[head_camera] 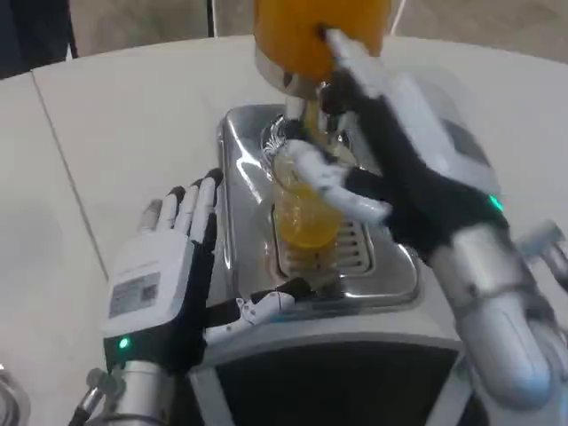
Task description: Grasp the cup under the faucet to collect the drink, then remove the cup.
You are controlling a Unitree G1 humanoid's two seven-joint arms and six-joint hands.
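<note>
A clear cup [304, 213] partly filled with orange drink stands on the silver drip tray [373, 275] under the faucet [297, 124] of a dispenser with an orange tank [306, 31]. My right hand [390, 151] reaches in from the right. Its lower fingers are open above the cup, and one finger stretches up to the tank by the faucet. My left hand [169, 266] is held flat and open above the table left of the tray, thumb toward the tray's front edge, holding nothing.
The dispenser's base [337, 373] with a dark front panel sits at the near table edge. White table [115, 115] stretches left and behind. A metal object [11, 399] shows at the lower left corner.
</note>
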